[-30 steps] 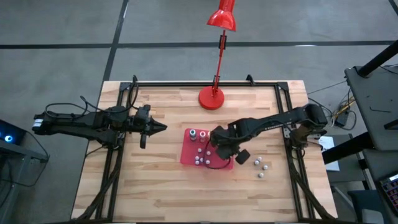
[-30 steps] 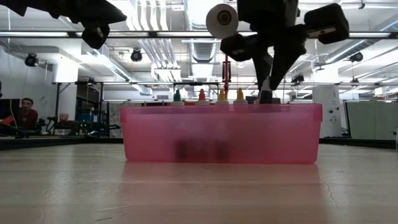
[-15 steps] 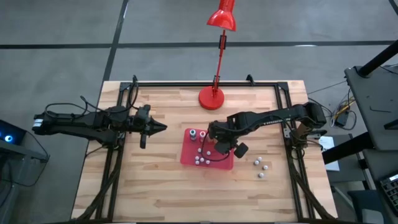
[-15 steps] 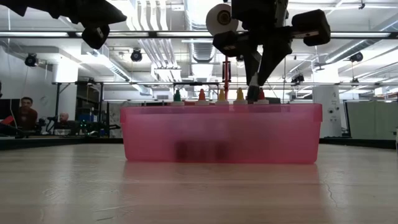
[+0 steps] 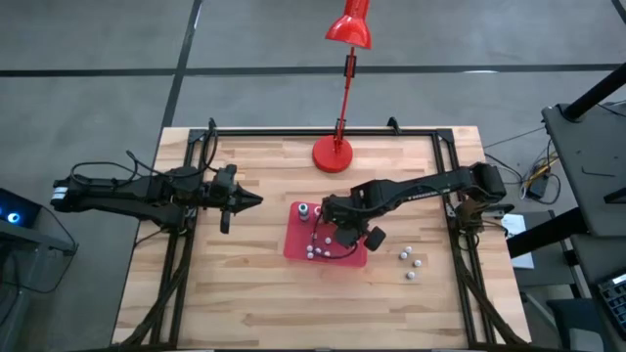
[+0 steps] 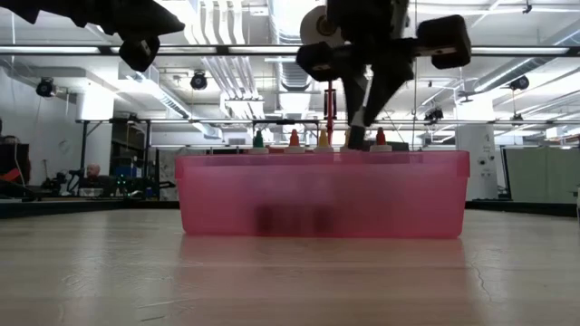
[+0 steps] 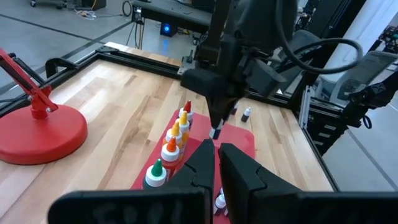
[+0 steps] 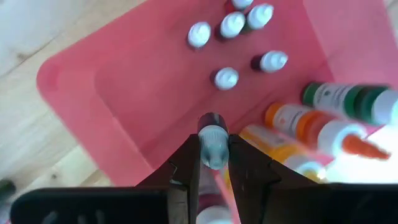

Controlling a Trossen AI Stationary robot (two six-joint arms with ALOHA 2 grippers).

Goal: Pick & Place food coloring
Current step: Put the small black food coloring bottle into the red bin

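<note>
A small bottle (image 8: 212, 144) of food coloring sits pinched between my right jaws (image 8: 213, 155), held above the red tray (image 5: 296, 244) near the middle of the surface (image 5: 245, 293). More bottles (image 7: 173, 142) stand along the tray's far side. My left jaws (image 5: 256, 200), pressed together, wait toward the surface's left edge.
</note>
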